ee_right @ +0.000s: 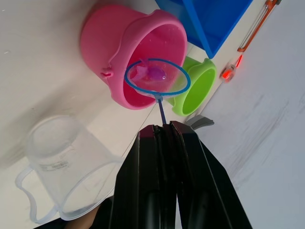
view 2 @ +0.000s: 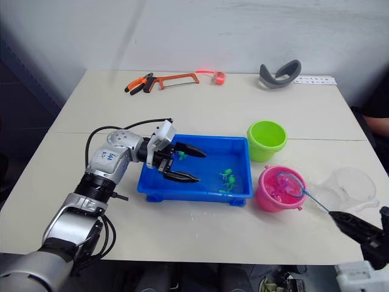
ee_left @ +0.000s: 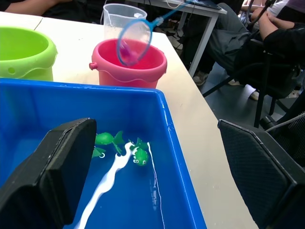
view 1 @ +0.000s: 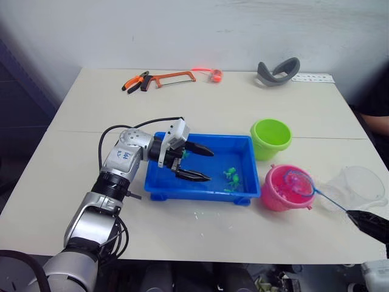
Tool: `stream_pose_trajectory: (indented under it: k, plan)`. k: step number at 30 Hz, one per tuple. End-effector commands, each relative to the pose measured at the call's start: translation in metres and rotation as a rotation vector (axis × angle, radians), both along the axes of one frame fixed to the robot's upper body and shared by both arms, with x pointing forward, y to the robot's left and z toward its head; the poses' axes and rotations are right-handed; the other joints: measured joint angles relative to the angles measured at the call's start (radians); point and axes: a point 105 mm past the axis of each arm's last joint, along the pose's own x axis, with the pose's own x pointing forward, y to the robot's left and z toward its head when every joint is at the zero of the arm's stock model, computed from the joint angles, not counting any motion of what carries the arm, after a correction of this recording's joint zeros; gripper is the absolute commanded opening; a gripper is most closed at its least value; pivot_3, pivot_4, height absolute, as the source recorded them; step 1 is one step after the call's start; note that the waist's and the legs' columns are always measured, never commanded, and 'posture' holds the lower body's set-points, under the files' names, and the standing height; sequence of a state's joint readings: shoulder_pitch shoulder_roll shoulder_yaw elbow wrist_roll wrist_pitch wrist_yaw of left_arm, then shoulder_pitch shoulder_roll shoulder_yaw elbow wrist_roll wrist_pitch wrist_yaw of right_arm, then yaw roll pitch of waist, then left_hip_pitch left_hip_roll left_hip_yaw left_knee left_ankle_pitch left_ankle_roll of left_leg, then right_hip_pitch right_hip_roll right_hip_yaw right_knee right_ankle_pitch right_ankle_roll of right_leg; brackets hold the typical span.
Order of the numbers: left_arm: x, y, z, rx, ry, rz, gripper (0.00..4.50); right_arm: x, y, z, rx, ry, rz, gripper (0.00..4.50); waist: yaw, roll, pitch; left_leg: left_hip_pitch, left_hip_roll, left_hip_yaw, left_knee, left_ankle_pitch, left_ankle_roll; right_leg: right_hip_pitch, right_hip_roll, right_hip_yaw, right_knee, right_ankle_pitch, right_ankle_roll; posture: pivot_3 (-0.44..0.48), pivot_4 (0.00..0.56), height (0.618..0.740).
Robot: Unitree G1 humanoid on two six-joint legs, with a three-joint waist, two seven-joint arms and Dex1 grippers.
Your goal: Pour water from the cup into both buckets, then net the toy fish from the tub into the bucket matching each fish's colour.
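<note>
Still, a pink fish [ee_right: 151, 73] was held in the net [ee_right: 157, 80] over the pink bucket [ee_right: 125, 44] by the right pincer [ee_right: 163, 130], pressed on the handle; a tilt could drop it outside. Left pincer [view 1: 196, 163] was spread.

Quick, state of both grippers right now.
Left gripper: open, holding nothing, over the shallow bright blue plastic tub.
Right gripper: shut on the small blue-rimmed mesh net, a pink toy fish in it.

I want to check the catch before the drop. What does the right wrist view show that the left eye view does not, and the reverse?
The right wrist view more clearly shows a pink fish lying in the net. The left eye view shows the green fish in the tub and the left gripper with fingers open over it. Both show the net over the pink bucket, the green bucket and the cup.
</note>
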State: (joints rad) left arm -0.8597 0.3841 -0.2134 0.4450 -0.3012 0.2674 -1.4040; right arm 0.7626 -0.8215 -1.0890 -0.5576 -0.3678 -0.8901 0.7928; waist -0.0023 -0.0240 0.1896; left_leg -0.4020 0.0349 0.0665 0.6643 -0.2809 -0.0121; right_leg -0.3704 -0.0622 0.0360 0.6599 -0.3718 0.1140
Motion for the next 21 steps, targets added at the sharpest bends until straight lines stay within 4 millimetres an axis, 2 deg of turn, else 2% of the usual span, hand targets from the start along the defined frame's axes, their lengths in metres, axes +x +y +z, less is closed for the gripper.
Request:
stream_pose_trajectory:
  k: [1, 4, 7, 12, 17, 21]
  plan:
    - [0.001, -0.004, 0.013, -0.024, -0.052, -0.010, 4.44, 0.005, -0.009, 0.015, -0.031, -0.054, -0.015, 0.00, 0.000, 0.000, 0.000, 0.000, 0.000, 0.000, 0.001, 0.000, 0.000, 0.001, 0.000, 0.000, 0.000, 0.000, 0.000, 0.000, 0.150, 0.740]
    - [0.001, -0.005, 0.013, -0.027, -0.052, -0.010, 4.44, 0.004, -0.005, 0.011, -0.064, -0.024, 0.040, 0.00, -0.001, 0.000, 0.000, 0.004, -0.001, 0.000, 0.000, 0.000, 0.001, 0.004, 0.000, 0.000, -0.001, 0.000, 0.000, 0.000, 0.150, 0.740]
    - [0.001, -0.006, 0.013, -0.032, -0.051, -0.007, 4.44, 0.009, -0.010, 0.023, -0.097, -0.085, 0.038, 0.00, -0.002, 0.000, 0.000, 0.009, -0.001, 0.000, -0.002, 0.000, 0.000, 0.010, 0.000, 0.000, -0.003, 0.000, 0.000, 0.000, 0.150, 0.740]
    - [0.000, -0.009, 0.013, -0.038, -0.049, -0.014, 4.44, 0.003, 0.001, 0.007, -0.153, 0.033, 0.192, 0.00, -0.003, 0.000, 0.000, 0.012, 0.000, 0.000, -0.002, -0.001, 0.001, 0.013, 0.000, 0.000, -0.004, 0.000, 0.000, 0.000, 0.150, 0.740]
    - [0.001, -0.012, 0.014, -0.052, -0.051, -0.010, 4.44, 0.016, -0.015, 0.025, -0.213, -0.005, 0.169, 0.00, -0.003, 0.000, 0.000, 0.012, 0.000, 0.001, -0.002, -0.001, 0.001, 0.014, -0.001, 0.000, -0.005, 0.000, 0.000, 0.000, 0.150, 0.740]
    - [0.002, -0.012, 0.014, -0.058, -0.051, -0.005, 4.44, 0.020, -0.015, 0.029, -0.221, -0.012, 0.182, 0.00, -0.002, -0.001, 0.000, 0.012, 0.000, 0.000, -0.002, -0.001, 0.001, 0.014, 0.000, 0.001, -0.005, 0.000, 0.000, 0.000, 0.150, 0.740]
